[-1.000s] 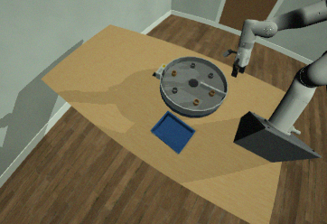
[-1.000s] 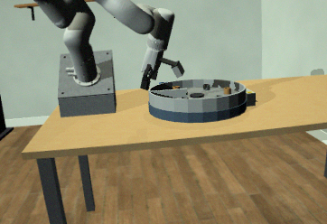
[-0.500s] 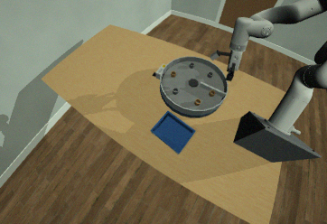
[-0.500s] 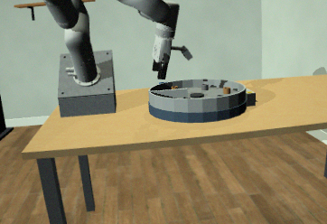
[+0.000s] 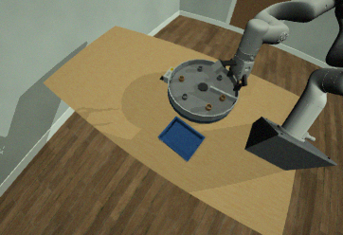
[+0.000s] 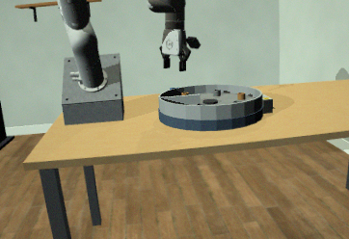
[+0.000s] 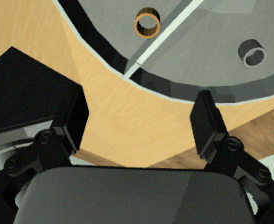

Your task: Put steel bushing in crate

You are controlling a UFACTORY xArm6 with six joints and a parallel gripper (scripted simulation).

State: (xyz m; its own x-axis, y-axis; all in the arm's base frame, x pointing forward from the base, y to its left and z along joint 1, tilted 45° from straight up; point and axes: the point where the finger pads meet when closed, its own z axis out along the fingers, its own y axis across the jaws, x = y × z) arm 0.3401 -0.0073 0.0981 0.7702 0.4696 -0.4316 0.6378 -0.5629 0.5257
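Several bushings (image 5: 219,77) sit on turntable (image 5: 176,101), grey and brass mixed. My gripper (image 6: 174,66) hangs above its rim, jaws spread wide, holding nothing. Crate (image 5: 167,132) lies just beside turntable, on table (image 5: 95,72).

Exterior view: a light wooden counter (image 6: 145,143) on dark legs carries a grey box pedestal (image 6: 116,107) at its left, from which a grey jointed arm (image 6: 82,39) rises and arches to the right, and a round grey turning table with a dark blue lower band (image 6: 210,117) near the middle. The dark two-finger gripper (image 6: 174,66) hangs fingers-down above the turning table's left rim, well clear of it, fingers (image 6: 165,62) spread wide with nothing between them. Small bushings inside the rim, at least one brown (image 6: 217,92), are too small to tell apart by material; a wooden wall shelf (image 6: 58,3) sits at upper left.
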